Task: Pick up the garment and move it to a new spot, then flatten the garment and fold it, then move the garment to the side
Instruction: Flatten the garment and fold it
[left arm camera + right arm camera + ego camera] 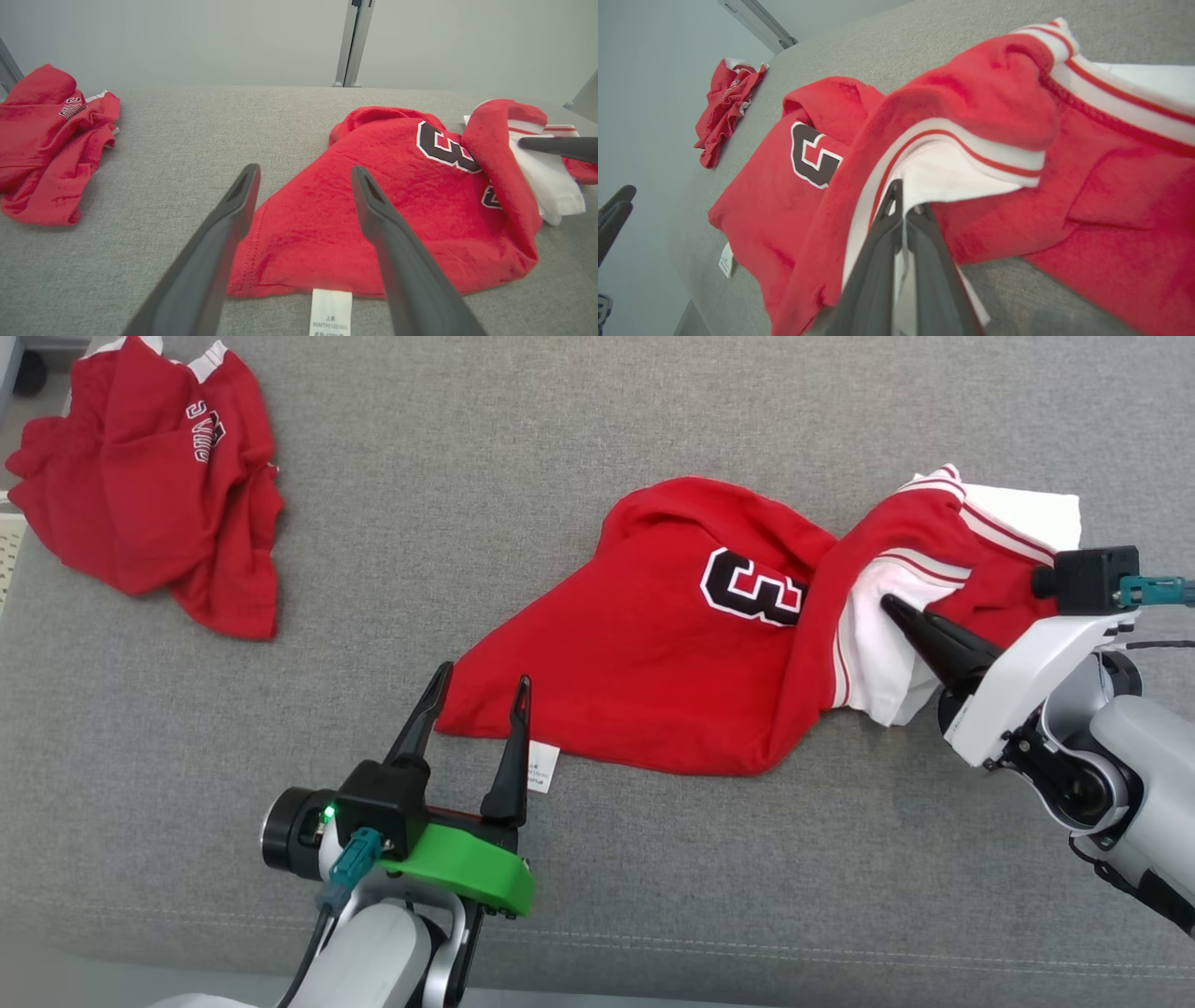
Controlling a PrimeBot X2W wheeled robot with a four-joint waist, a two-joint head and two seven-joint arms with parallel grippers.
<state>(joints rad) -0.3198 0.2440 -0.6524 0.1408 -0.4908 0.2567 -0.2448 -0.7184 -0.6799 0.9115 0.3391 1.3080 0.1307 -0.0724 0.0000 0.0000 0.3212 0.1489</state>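
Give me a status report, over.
Right gripper shut on garment, white edge. Left gripper open at hem corner. Second red garment lies apart, far left.

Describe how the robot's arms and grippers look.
Both have two long, dark, tapered fingers. The left gripper carries a green bracket, a green light and a teal plug. The right gripper has a white shell, a black box and a teal plug.

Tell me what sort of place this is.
Probably a robot test room for folding clothes: a grey fabric-covered work surface, bare pale wall with a metal post, a red number-3 jersey and another crumpled red jersey.
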